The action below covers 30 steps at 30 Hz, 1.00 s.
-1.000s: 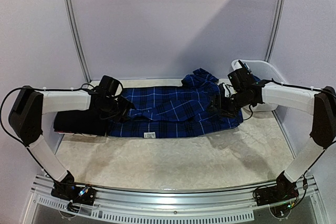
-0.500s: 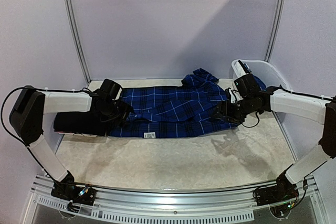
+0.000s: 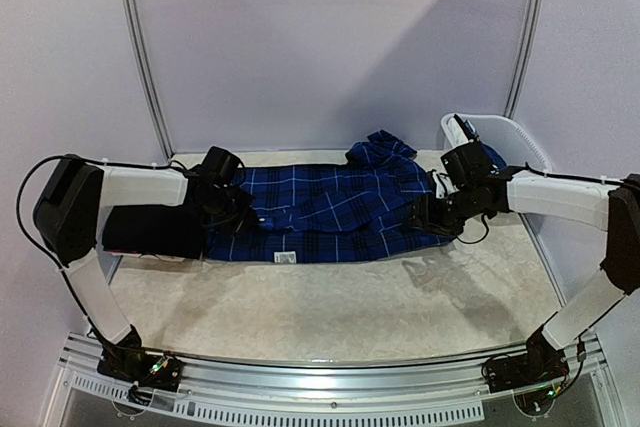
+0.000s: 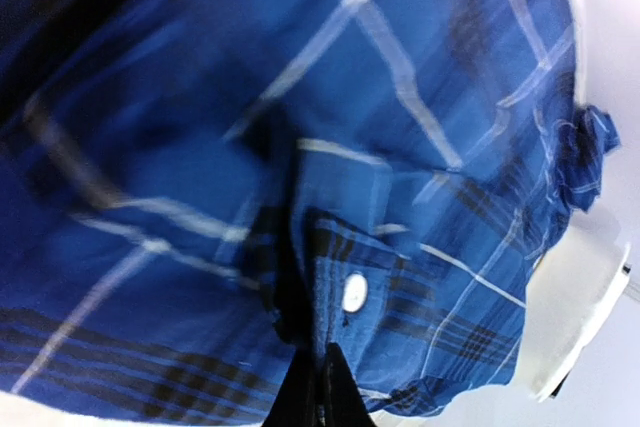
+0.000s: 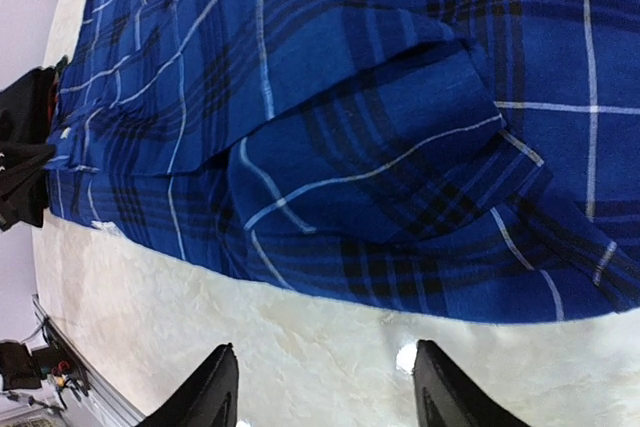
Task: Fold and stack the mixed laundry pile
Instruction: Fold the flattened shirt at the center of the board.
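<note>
The blue plaid shirt (image 3: 330, 207) lies spread across the back of the table, one sleeve bunched at the far middle. My left gripper (image 3: 245, 215) sits at its left edge. In the left wrist view the gripper (image 4: 322, 372) is shut, pinching the shirt (image 4: 400, 97) at a sleeve's cuff just below a white button (image 4: 354, 292). My right gripper (image 3: 418, 215) hovers at the shirt's right end. In the right wrist view it (image 5: 325, 349) stands open over bare table, just off the hem of the shirt (image 5: 350, 97). A plain black garment (image 3: 150, 232) lies at the far left.
A white plastic basket (image 3: 505, 137) stands at the back right corner, also seen past the shirt as the basket (image 4: 580, 307). The cream table surface (image 3: 330, 307) stretches in front of the shirt. Walls close in behind and at both sides.
My left gripper has shut on the shirt's left edge and dropped slightly. My right gripper has narrowed and dropped a little toward the hem.
</note>
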Each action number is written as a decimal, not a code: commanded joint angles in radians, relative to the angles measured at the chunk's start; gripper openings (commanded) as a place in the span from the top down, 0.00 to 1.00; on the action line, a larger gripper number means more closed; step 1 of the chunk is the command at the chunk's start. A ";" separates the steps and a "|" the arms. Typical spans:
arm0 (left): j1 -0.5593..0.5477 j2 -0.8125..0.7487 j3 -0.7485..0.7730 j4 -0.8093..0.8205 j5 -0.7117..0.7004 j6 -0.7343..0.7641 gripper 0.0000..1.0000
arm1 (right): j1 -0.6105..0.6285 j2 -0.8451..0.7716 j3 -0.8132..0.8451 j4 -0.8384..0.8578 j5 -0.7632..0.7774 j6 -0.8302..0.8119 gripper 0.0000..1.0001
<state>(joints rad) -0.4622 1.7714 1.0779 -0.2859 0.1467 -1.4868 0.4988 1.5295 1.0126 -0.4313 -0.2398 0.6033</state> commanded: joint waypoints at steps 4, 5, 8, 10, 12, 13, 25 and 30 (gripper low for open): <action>-0.005 -0.060 0.214 -0.246 -0.102 0.223 1.00 | 0.011 0.136 0.065 0.139 -0.148 -0.043 0.57; -0.002 -0.069 0.237 -0.267 -0.103 0.238 1.00 | 0.020 0.147 0.073 0.158 -0.166 -0.043 0.59; 0.002 -0.084 0.282 -0.320 -0.089 0.266 1.00 | 0.036 0.194 0.088 0.221 -0.221 -0.030 0.65; 0.002 -0.095 0.307 -0.339 -0.089 0.273 1.00 | 0.040 0.234 0.089 0.271 -0.252 0.006 0.68; 0.002 -0.109 0.329 -0.345 -0.089 0.278 1.00 | 0.044 0.266 0.091 0.313 -0.273 0.032 0.70; 0.001 -0.116 0.346 -0.352 -0.090 0.284 1.00 | 0.046 0.288 0.095 0.329 -0.277 0.043 0.72; 0.022 -0.131 0.536 -0.526 -0.081 0.397 1.00 | -0.022 0.410 0.146 0.332 -0.130 0.039 0.81; 0.059 -0.168 0.533 -0.566 -0.068 0.462 1.00 | -0.050 0.438 0.166 0.319 -0.014 0.034 0.81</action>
<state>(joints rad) -0.4397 1.6508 1.5951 -0.7761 0.0719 -1.1034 0.4728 1.9289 1.1404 -0.1112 -0.3763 0.6434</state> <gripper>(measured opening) 0.006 0.189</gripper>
